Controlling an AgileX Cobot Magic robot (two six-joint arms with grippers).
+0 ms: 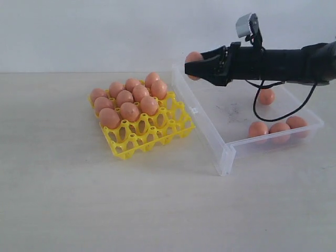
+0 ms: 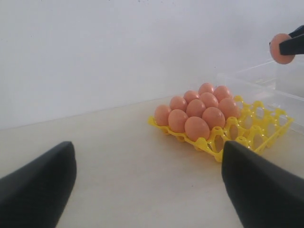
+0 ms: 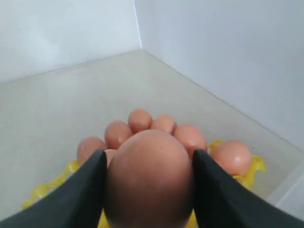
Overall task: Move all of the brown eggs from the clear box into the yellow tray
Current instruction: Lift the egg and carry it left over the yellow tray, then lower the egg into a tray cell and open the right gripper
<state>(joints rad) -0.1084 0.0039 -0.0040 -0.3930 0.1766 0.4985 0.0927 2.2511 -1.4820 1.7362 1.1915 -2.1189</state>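
Filling yellow tray [image 1: 152, 135]: eleven brown eggs [image 1: 129, 111]; clear box [image 1: 220, 113], four; right tool [image 1: 192, 66] clamps one; left tool [image 2: 147, 153] apart.

Lab-like setup: pale tabletop [image 1: 79, 210], plain white wall [image 1: 105, 31]

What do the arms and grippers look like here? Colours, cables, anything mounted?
The right arm: matte black tube, loose black cable looping below, small grey camera module above the wrist. The right gripper and left gripper: plain black tapered fingers, no markings visible.
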